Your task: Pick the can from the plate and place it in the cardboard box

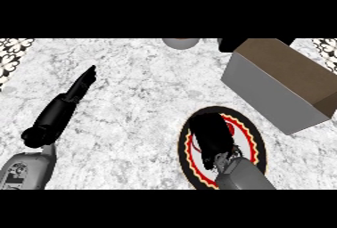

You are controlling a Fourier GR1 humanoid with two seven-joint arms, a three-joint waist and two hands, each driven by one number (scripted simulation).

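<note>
1. Right now the right robot hand point(212, 136) sits over the plate point(255, 139), a round plate with a black rim, a red ring and a pale scalloped middle, lying on the marbled tabletop point(138, 102).
2. That hand's dark fingers hang down over the plate's middle, and whether they curl round anything cannot be told from the head view; the can itself is mostly hidden, so I can only say a little of it shows outside the hand.
3. Its grey forearm comes up from the lower edge and covers the plate's near rim.
4. Over to the upper right, the cardboard box point(280, 84) stands just beside the plate, its grey side wall facing us and its brown inside open to the top, apart from the hand.
5. On the left, the left robot hand point(82, 84) lies stretched out with straight fingers pointing away, open, holding nothing, well apart from plate and box.
6. At the far edge a grey round object point(179, 42) peeks in, too cut off to name.
</note>
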